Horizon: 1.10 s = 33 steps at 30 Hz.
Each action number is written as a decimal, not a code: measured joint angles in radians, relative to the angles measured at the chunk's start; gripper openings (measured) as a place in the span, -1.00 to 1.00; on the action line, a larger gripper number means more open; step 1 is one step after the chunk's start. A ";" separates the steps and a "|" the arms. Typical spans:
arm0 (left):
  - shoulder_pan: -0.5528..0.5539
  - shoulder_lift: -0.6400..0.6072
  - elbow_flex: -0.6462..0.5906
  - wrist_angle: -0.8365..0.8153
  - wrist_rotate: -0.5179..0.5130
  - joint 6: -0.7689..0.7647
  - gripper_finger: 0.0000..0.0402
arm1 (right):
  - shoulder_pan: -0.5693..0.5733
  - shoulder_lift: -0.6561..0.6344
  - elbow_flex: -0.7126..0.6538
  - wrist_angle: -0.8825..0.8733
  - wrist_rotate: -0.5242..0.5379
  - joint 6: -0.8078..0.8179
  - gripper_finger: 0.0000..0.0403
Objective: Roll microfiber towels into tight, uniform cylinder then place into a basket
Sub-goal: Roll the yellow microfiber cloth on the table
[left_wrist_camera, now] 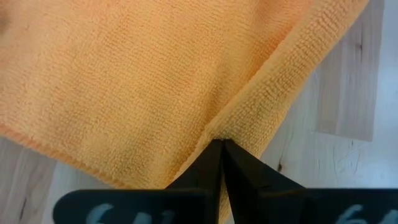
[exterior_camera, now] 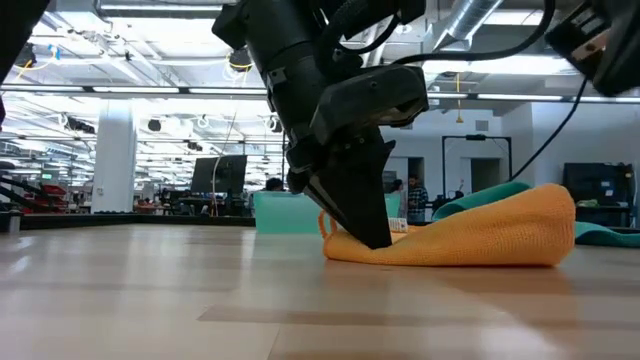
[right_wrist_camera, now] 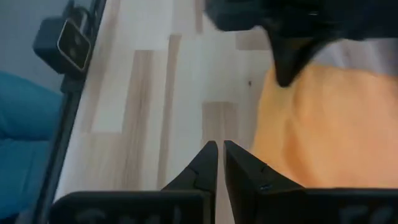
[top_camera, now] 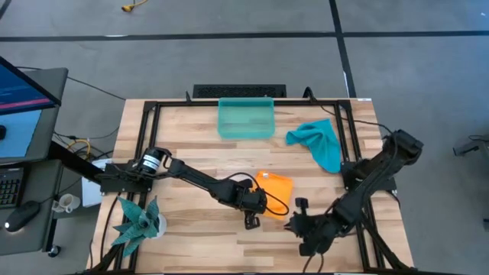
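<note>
Far left of the high view: monitor [top_camera: 19,92] and keyboard [top_camera: 11,183] on a side stand off the table, spiky teal plant [top_camera: 137,221] at the table's [top_camera: 191,145] near-left corner. Left arm runs from the left edge toward table centre. Left gripper [top_camera: 252,220] is down at the near-left edge of the orange towel [top_camera: 273,186]; wrist view has its 2 fingers [left_wrist_camera: 214,168] pressed together, tips right at the hem of the orange towel [left_wrist_camera: 143,74] — pinching the hem, as far as can be seen. Low view: that gripper [exterior_camera: 372,240] touches the tabletop, with the orange towel [exterior_camera: 470,235] lying as a low, folded-over heap against it, not a tight cylinder.

Basket [top_camera: 246,118] — sea-green, at the far-centre edge of the table, well apart from both towels; nothing clearly seen in it. In the low view it shows behind the gripper [exterior_camera: 285,212].

Teal-blue towel [top_camera: 319,141] crumpled on the right, just beside the black frame rail [top_camera: 348,130], right of the basket.

Right arm comes in from the right side; right gripper [top_camera: 299,223] hovers near the near edge, just right of the orange towel, apart from it. Its wrist view: fingers [right_wrist_camera: 205,165] nearly together, thin gap, nothing between them, orange towel [right_wrist_camera: 329,130] ahead to one side.
</note>
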<state>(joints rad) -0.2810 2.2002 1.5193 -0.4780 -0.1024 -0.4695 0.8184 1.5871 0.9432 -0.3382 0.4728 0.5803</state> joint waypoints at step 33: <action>0.000 0.000 -0.002 0.015 -0.007 -0.049 -0.95 | -0.212 0.231 0.037 -0.117 -0.128 0.049 -0.76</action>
<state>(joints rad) -0.2806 2.2002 1.5173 -0.4629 -0.1093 -0.5181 0.6061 1.8183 0.9803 -0.4553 0.3452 0.6289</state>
